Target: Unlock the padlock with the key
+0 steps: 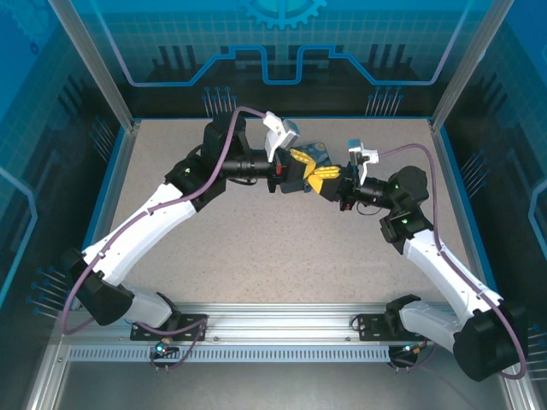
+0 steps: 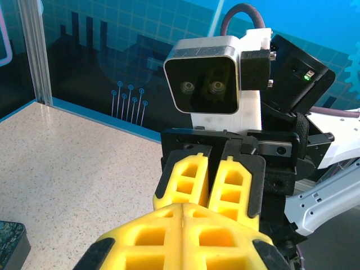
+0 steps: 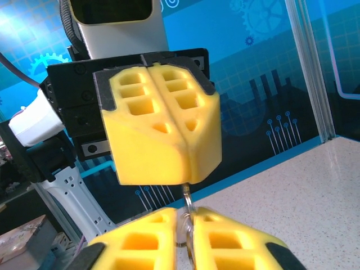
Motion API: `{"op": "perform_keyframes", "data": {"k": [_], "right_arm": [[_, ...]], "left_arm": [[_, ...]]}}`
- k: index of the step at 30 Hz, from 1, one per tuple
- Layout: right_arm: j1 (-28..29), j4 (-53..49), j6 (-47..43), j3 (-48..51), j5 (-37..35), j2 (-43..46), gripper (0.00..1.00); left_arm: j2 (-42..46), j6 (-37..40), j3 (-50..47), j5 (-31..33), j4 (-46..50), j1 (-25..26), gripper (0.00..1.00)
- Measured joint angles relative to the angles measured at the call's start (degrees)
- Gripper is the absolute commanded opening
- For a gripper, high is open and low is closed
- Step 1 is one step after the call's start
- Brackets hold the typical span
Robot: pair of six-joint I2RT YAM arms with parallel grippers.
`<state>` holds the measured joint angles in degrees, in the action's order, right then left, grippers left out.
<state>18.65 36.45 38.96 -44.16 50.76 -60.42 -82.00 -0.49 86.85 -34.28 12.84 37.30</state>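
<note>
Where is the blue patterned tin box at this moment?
In the top view the tin box lies on the far middle of the table, just behind the left gripper and right gripper, whose fingertips meet in front of it.

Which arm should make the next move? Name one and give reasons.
Left, likely: the right end effector grips a thin metal loop at the left end effector's shut fingertips, so the left can open and let go. Key or shackle, I cannot tell.

Speckled beige tabletop (image 1: 282, 248) — ringed by blue circuit-printed walls (image 1: 282, 51) and aluminium posts (image 1: 92, 60).
</note>
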Motion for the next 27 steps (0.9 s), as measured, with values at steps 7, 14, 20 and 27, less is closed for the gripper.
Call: {"op": "perform_keyframes", "data": {"k": [7,14,20,27], "right_arm": [[-0.04,0.00,0.02,0.17,-0.66,0.17,0.00],[-0.09,-3.56,-2.01,0.26,-1.03,1.60,0.00],[-0.72,-12.70,-7.78,0.20,-2.23,3.54,0.00],[-2.32,-30.16,-16.24,-0.52,-8.33,4.46,0.00]], "left_arm": [[0.00,0.00,-0.09,-0.04,-0.28,0.00,0.00],[0.00,-0.07,-0.66,0.15,-0.70,-0.09,0.36],[1.40,-1.86,-1.84,1.53,-1.25,-2.36,0.57],[3.76,-5.73,-4.04,5.01,-2.91,-6.95,0.63]]}}
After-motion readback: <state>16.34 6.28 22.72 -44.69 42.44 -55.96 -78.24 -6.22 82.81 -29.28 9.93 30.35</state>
